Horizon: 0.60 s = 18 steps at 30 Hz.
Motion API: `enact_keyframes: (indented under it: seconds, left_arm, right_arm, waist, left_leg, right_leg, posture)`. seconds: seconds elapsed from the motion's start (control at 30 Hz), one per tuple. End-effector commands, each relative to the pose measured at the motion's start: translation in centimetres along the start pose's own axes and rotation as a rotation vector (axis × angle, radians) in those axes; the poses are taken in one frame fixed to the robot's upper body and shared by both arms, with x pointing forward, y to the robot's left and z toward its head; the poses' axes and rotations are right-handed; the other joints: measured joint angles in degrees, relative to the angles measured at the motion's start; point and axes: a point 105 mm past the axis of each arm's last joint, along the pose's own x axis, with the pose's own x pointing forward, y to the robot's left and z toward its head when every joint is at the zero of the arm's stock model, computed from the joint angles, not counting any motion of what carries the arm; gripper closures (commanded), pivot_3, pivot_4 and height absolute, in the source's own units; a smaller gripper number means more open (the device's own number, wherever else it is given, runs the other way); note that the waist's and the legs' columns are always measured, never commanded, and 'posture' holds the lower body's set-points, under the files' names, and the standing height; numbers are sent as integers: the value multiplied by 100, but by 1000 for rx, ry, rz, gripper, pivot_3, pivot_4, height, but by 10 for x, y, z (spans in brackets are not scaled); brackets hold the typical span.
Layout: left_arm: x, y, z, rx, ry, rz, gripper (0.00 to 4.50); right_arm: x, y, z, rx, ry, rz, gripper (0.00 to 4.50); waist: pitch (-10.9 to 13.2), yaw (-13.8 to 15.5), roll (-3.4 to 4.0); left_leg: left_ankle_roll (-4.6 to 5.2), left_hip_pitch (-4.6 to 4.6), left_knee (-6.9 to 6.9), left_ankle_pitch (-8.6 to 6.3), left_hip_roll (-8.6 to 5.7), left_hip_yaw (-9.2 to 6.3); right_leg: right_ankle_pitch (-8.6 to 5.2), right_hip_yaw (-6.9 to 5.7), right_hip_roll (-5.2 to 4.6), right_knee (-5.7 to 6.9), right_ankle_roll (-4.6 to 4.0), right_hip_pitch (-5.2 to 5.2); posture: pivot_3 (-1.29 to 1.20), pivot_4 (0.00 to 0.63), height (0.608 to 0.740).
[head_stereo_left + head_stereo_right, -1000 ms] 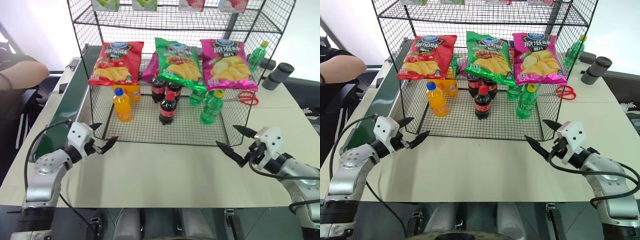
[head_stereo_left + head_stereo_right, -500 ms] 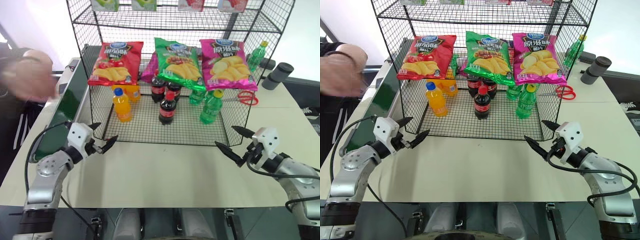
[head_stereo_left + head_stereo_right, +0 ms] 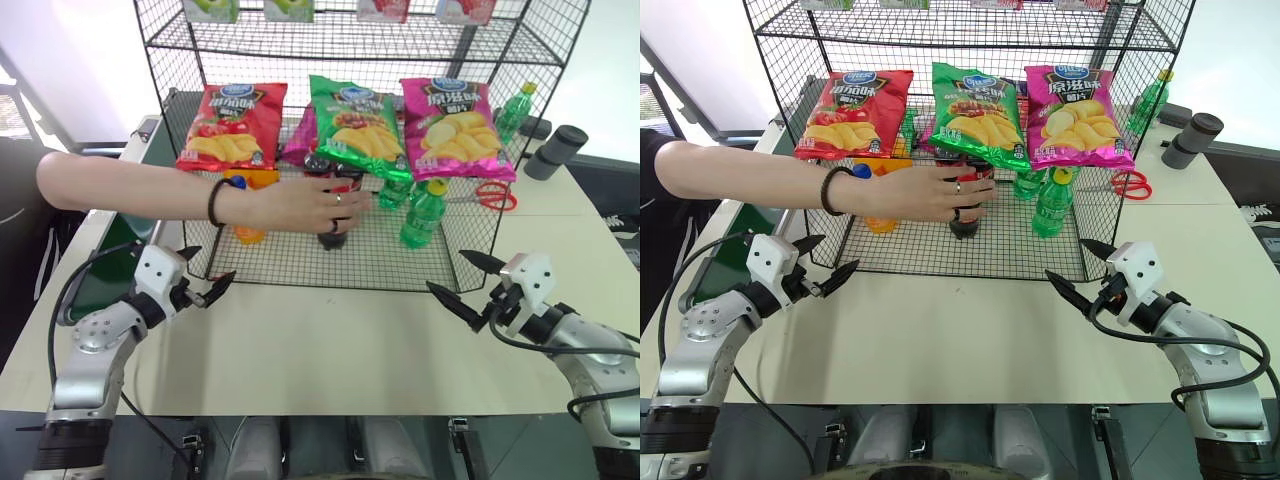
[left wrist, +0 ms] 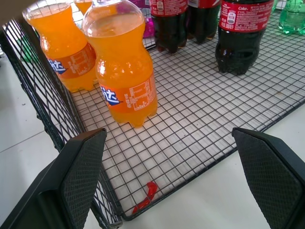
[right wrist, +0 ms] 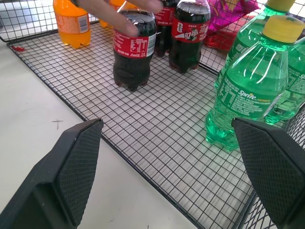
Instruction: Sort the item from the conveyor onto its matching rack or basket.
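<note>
conveyor: dark green belt along the left edge of the table, nothing visible on its exposed stretch.

left gripper: fingers spread wide, empty, held low over the table just short of the rack's near left corner; it has not shifted over the last second.

change: a person's arm, at the far left a second ago, now reaches across from the left into the rack. the person's hand is closed over the top of the front cola bottle on the grid floor, near the middle (whether it is lifting or only steadying it cannot be told). judgement: the item sits inside the rack, under the person's hand, so neither gripper has work until that arm clears.

right gripper: fingers spread wide, empty, equally unmoved, near the rack's near right corner.

surface and room: pale table; orange bottles left, green bottles right, crisp bags on the tier above; red scissors and a dark cup far right.
</note>
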Motion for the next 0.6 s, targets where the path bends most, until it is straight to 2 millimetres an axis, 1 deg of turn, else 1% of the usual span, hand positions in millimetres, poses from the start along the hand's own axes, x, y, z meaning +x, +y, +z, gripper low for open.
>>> enact_keyframes:
  seconds: [0.03,0.37,0.6]
  left_arm:
    - [-2,10,9,23,-18,31,0]
    - [2,6,9,19,-24,16,0]
    - [2,5,10,20,-28,15,0]
  right_arm:
    - [-1,0,8,-21,-31,-10,19]
    - [-2,-2,11,-31,-30,-9,19]
    - [-2,-2,10,-30,-25,1,19]
  waist:
    - [0,2,0]
    - [0,3,0]
    - [0,3,0]
  left_leg:
    - [0,0,0,0,0,0]
    - [0,0,0,0,0,0]
    - [0,0,0,0,0,0]
  right_leg:
    - [0,0,0,0,0,0]
    - [0,0,0,0,0,0]
    - [0,0,0,0,0,0]
  posture:
    - [0,150,740]
    - [0,150,740]
    - [0,150,740]
